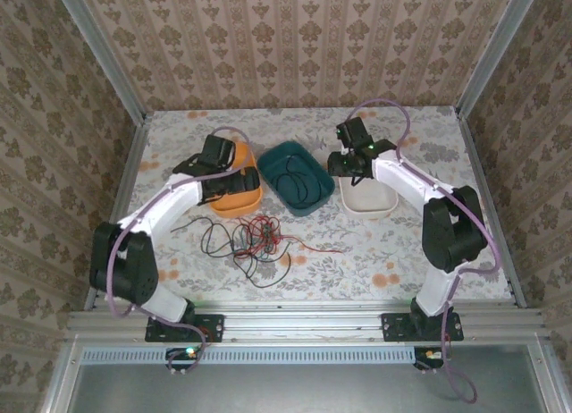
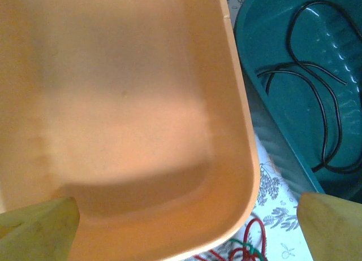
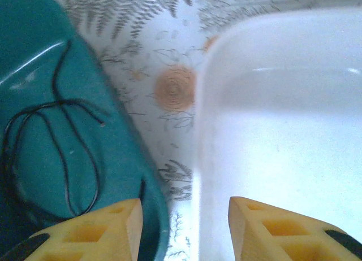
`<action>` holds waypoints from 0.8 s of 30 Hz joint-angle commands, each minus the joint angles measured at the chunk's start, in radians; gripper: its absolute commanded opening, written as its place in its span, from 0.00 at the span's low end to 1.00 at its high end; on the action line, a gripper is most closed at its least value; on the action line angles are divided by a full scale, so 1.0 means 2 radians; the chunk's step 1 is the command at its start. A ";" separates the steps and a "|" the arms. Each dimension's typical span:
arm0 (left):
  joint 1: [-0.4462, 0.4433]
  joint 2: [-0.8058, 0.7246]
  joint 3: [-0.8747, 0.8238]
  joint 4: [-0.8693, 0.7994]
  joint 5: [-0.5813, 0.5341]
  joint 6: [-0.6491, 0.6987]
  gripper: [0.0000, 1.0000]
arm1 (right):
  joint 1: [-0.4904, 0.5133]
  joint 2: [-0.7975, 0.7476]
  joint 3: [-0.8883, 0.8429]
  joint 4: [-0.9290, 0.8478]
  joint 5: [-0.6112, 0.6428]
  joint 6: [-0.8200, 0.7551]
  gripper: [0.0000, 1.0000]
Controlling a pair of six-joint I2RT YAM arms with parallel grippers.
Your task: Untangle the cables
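A tangle of red, green and black cables (image 1: 257, 236) lies on the flowered table in front of the bins, with black loops trailing to the left and a red end to the right. One black cable (image 1: 295, 181) lies coiled in the teal bin (image 1: 315, 163). My left gripper (image 1: 225, 182) hangs open over the orange bin (image 1: 243, 201), whose inside is bare in the left wrist view. Red and green cable (image 2: 251, 247) peeks out past that bin's rim. My right gripper (image 1: 350, 167) is open over the gap between the teal bin and the white bin (image 1: 368, 198), holding nothing.
The three bins stand in a row across the middle of the table. In the right wrist view the teal bin (image 3: 34, 52) with its black cable (image 3: 59, 103) is on the left and the white bin (image 3: 283, 131) on the right. Patterned walls enclose the table.
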 commanded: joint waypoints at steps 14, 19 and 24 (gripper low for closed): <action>-0.002 0.178 0.191 -0.074 0.081 0.057 1.00 | -0.051 0.120 0.049 0.064 -0.200 0.085 0.43; -0.012 0.215 0.228 -0.077 0.115 0.068 1.00 | -0.051 0.128 0.048 0.103 -0.256 0.101 0.42; -0.024 0.248 0.259 -0.058 0.153 0.073 0.99 | -0.051 0.114 0.033 0.117 -0.246 0.108 0.41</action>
